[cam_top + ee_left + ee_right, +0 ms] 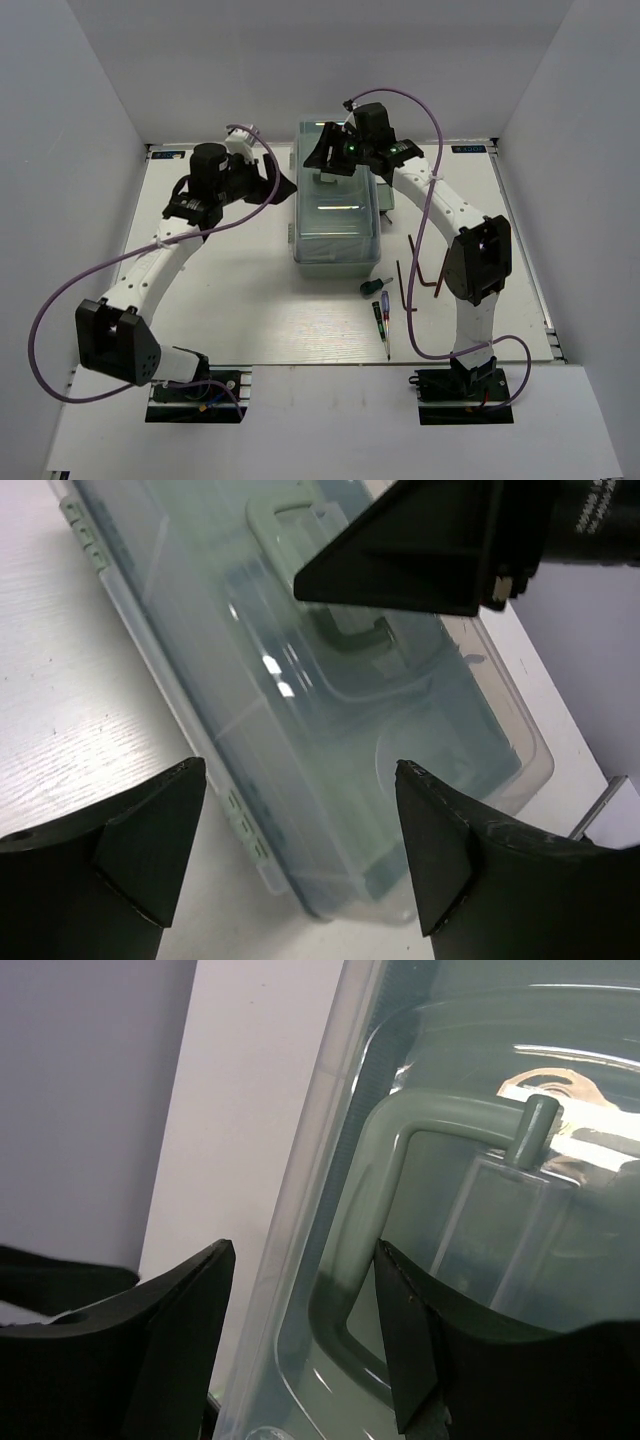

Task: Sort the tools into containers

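Note:
The pale mint-green toolbox point(338, 215) stands closed in the middle of the table, with its translucent lid down. My left gripper point(283, 184) is open at the box's left side, and its jaws frame the lid point(330, 730) from above. My right gripper point(332, 152) is open over the box's far end, its jaws straddling the left end of the lid handle point(370, 1190) without closing on it. Three hex keys point(403, 285), a stubby screwdriver point(374, 286), a purple precision screwdriver point(385, 303) and a dark green one point(382, 328) lie on the table to the right front of the box.
The right arm's elbow point(478, 258) hangs over the table just right of the hex keys. White walls close in the table on the left, right and back. One finger of the right gripper point(420, 550) shows at the top of the left wrist view.

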